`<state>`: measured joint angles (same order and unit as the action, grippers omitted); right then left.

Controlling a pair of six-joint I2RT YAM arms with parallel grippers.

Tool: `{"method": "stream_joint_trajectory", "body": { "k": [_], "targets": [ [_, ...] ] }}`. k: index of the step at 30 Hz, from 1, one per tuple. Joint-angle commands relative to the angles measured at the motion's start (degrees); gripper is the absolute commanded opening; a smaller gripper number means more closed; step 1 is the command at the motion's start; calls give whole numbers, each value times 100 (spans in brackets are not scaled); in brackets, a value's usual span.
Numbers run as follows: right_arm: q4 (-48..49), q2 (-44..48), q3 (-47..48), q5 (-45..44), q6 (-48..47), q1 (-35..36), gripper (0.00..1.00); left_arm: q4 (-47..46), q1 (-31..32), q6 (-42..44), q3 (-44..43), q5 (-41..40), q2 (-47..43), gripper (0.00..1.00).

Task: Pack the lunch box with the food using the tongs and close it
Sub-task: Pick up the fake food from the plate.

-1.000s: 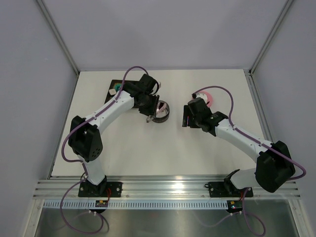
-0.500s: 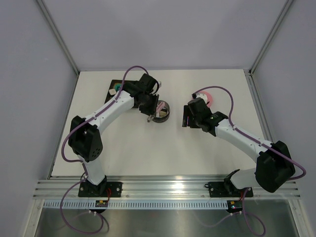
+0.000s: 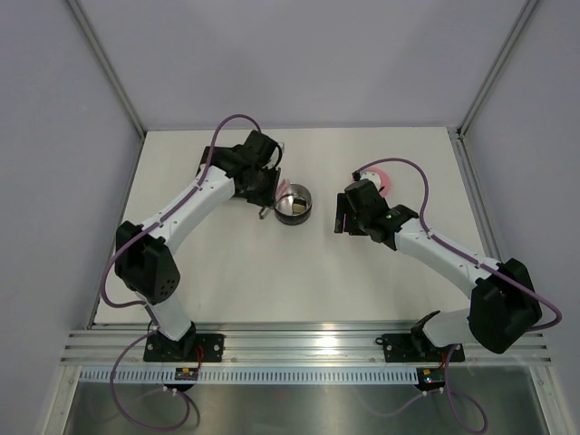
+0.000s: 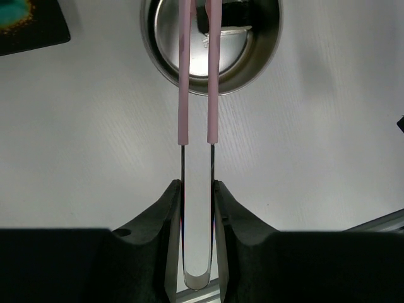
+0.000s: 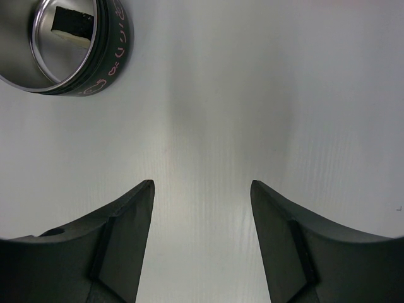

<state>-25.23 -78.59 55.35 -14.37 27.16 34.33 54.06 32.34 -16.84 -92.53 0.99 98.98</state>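
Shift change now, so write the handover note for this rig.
Left tool: shut on the tongs, their arms reaching over the lunch box.
Right tool: open, empty, to the right of the box.
Done: one food piece lies in the box.
Left: the rest of the food (not clearly in view), then fit the pink lid, which lies beyond the right arm.
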Motion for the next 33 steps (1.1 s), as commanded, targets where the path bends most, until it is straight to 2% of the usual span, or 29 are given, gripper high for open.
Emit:
{"method": "stream_joint_trajectory", "body": {
  "k": [1, 5, 15, 18, 23, 30, 33],
  "targets": [
    [19, 221, 11, -75, 35, -14, 70, -89, -402, 93, -11, -249, -396, 0],
    [36, 247, -16, -40, 35, -22, 70, -133, -825, 85, 253, -301, -546, 0],
    [89, 151, 46, 101, 0, -22, 70, -36, -1432, 41, 728, -1355, -450, 0],
    [106, 133, 55, 119, -9, -22, 70, -36, -1616, -21, 684, -1313, -301, 4],
    [133, 168, 2, 145, 9, -22, 70, -71, -1740, -30, 614, -1242, -186, 17],
    [142, 168, -69, 154, 44, -22, 70, -124, -1775, -56, 710, -1233, -151, 18],
    [168, 133, -51, 180, 44, -14, 70, -168, -1792, -65, 754, -1286, -133, 23]
  ]
}}
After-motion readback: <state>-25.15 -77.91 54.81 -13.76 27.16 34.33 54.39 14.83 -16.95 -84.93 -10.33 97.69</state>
